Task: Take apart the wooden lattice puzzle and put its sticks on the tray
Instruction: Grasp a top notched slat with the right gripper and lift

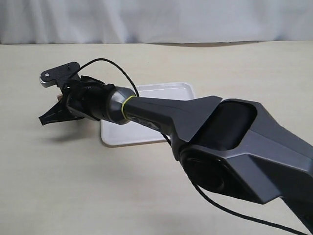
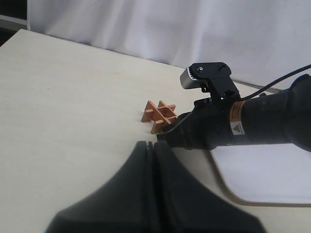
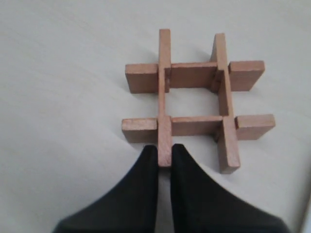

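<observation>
On table [image 3: 58, 73] | right pincer [image 3: 164, 155] clamps one stick [image 3: 164, 97] of lattice puzzle [image 3: 194, 125] | left pincer [image 2: 151, 148] closed, empty

The pale beige tabletop [image 1: 73, 186] I work over carries a small light-brown wooden lattice puzzle [image 2: 158, 112] and, near it, a flat white rectangular plastic tray [image 1: 168, 92].

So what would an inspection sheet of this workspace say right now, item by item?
Surface: pale beige table.
Job's things: wooden lattice puzzle still assembled, lying on the table off the white tray; nothing seen on the tray's visible part.
Clutter: nothing seen.
Claws: right claw pinches the end of one stick; left claw shut, holding nothing, apart from the puzzle.
Cables: black cable loops above the right arm.
Surroundings: white curtain behind the table.
</observation>
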